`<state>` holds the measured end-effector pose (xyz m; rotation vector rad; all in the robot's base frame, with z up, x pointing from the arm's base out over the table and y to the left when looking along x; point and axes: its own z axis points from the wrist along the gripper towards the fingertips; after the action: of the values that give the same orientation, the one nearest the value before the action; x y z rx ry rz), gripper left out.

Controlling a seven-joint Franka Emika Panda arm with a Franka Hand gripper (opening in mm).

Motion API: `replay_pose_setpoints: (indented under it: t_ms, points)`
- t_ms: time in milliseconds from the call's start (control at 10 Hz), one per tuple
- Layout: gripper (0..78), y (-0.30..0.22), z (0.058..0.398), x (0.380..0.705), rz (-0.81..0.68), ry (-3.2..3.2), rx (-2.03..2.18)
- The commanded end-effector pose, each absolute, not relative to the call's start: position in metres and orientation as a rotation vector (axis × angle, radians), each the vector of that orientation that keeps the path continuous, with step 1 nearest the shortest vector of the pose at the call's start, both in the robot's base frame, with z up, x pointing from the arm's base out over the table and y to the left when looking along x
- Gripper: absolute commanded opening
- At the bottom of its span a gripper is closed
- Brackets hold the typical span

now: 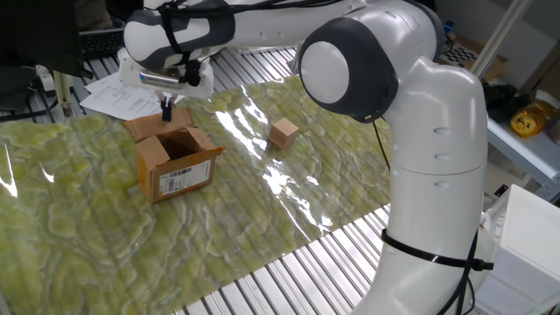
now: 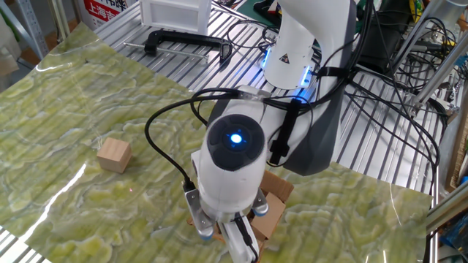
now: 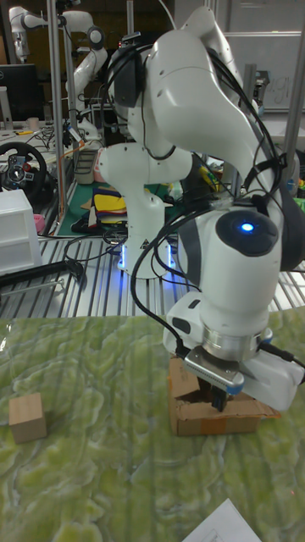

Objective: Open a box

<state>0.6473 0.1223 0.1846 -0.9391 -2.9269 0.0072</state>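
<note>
Already the box (image 1: 173, 162) stands on the green mat, top mostly open, one flap (image 1: 144, 128) splayed back under our gripper (image 1: 166, 112). Its fingers look narrow, nearly together, holding nothing we can see. We should press that flap outward gently, lest the box slide toward the cube (image 1: 283, 133).

One brown cardboard box (image 1: 175, 162) stands on the desk (image 1: 105, 245), with one white barcode label (image 1: 182, 179) on its side. One small tan cube (image 1: 283, 133) sits well apart from it. One white robot arm (image 1: 367, 79) works here, carrying one gripper (image 1: 167, 112) with two fingers (image 1: 165, 115). One green marbled sheet (image 1: 254, 219) covers the desk. A few white papers (image 1: 118, 96) lie at its far edge; their exact number cannot be told.
</note>
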Motion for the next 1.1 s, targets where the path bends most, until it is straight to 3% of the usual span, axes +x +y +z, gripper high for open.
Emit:
replay_pose_setpoints:
  t_ms: [100,500,1100]
  points:
    - [0.0,0.122,0.187,0.649,-0.018,-2.924,-0.939]
    - [0.0,0.122,0.187,0.649,-0.038,-2.926,-0.955]
    - [0.0,0.131,0.151,0.657,-0.037,-2.937,-1.0]
